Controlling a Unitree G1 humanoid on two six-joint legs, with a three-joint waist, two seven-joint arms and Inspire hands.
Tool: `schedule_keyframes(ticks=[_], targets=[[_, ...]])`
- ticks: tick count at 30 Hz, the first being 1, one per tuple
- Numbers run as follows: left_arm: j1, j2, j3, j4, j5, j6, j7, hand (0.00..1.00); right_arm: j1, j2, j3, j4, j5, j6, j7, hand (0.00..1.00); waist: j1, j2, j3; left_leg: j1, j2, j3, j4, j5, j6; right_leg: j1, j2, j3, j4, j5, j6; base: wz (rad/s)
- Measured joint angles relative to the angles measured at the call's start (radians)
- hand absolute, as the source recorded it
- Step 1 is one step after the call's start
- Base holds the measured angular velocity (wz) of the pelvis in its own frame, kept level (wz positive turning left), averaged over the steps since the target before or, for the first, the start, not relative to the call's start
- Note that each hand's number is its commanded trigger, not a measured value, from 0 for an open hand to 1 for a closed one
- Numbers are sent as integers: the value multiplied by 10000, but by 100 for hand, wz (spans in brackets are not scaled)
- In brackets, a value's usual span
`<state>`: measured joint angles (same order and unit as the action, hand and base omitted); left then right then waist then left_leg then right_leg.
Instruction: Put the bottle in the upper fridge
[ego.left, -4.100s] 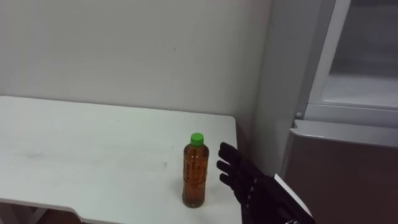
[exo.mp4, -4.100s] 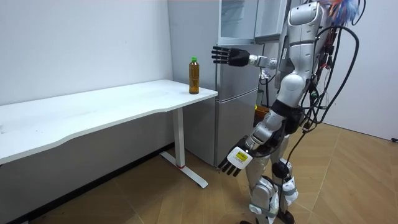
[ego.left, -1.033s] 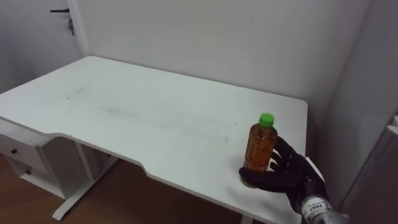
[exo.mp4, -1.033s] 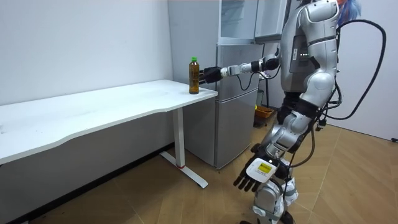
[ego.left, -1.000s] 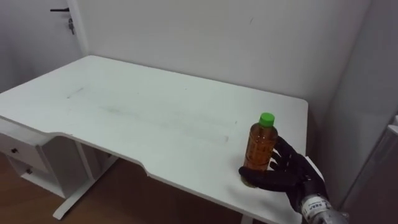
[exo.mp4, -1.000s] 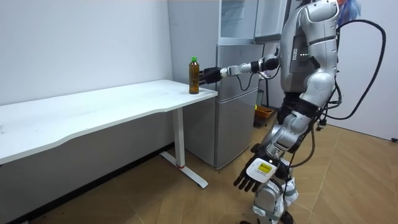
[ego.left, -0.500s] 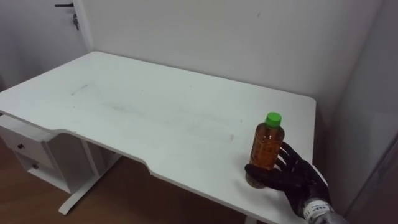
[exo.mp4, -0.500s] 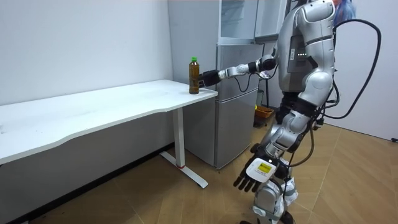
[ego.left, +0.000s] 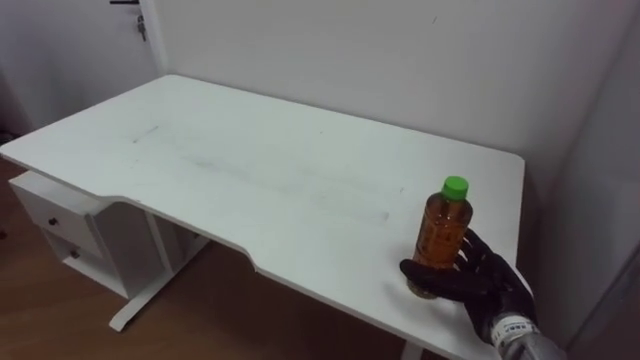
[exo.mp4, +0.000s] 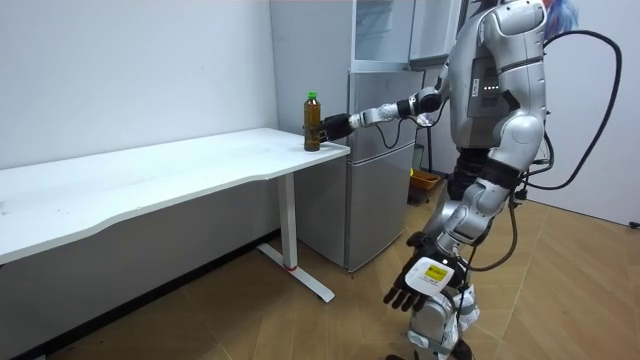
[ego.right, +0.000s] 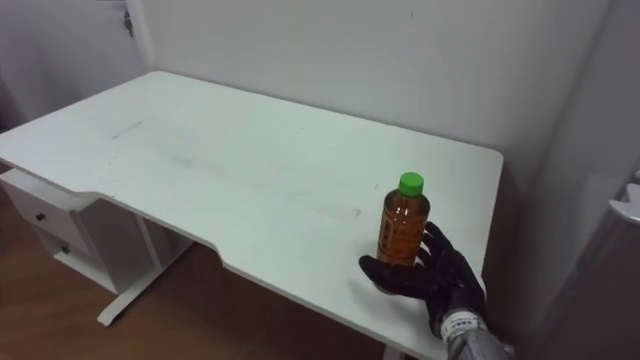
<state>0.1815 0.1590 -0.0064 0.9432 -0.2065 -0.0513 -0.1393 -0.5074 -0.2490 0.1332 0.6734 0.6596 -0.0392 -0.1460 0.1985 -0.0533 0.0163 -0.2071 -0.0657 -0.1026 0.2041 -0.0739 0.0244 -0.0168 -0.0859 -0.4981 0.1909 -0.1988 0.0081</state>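
The robot's right arm reaches out straight at shoulder height in the room view, and its black right hand (ego.left: 482, 285) sits in the lower right of the left eye view, open around the clear plastic bottle with a green cap (ego.left: 443, 234): the thumb curls across the front of the bottle's foot and the fingers wrap behind it. The left hand (exo.mp4: 415, 285) hangs low beside the legs, right of centre at the bottom of the room view, fingers loose and spread, holding nothing. The bottle stands upright on the long white table (ego.left: 250, 170), near the table's right end and close to its front edge; amber-brown liquid fills it almost to the neck. Under the table's left end, at the lower left of the eye view, a white drawer unit (ego.left: 55, 232) has its drawers closed. In the room view a tall silver fridge (exo.mp4: 385, 170) stands just past the table's end, its top cut off by the upper edge. The bottle's base shows just beneath the thumb, standing on the tabletop, and the right forearm runs out at the lower right corner.
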Motion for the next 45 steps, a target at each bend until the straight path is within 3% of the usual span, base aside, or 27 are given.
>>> schedule_keyframes(ticks=[4, 12, 38, 45], targets=[[-59, 76, -215, 4, -206, -6, 3, 0, -132, 0, 27, 256, -57, -245, -282, 0, 56, 20, 17, -76, 3, -54, 2, 41, -15, -128, -11, 3, 125, 3, -5, 1], [-177, 132, -462, 58, -651, -8, 57, 0, -543, -32, 22, 739, -682, -306, -863, 0, 247, -10, 133, -180, 2, -61, 10, 82, -30, -279, -32, 4, 206, -34, -70, -1], [-246, 153, -620, 21, -927, -25, 57, 0, -1155, -35, 23, 821, -885, -339, -2222, 0, 608, -5, 125, -462, -24, -152, -36, 170, -56, -624, -123, -230, 482, -163, -119, 1], [-337, 232, -552, 267, -1181, -170, 57, 0, -1252, -35, 22, 762, -1667, -340, -2596, 0, 848, -166, 135, -693, -17, -97, -18, 232, -66, -965, -181, -172, 692, -221, -141, -3]])
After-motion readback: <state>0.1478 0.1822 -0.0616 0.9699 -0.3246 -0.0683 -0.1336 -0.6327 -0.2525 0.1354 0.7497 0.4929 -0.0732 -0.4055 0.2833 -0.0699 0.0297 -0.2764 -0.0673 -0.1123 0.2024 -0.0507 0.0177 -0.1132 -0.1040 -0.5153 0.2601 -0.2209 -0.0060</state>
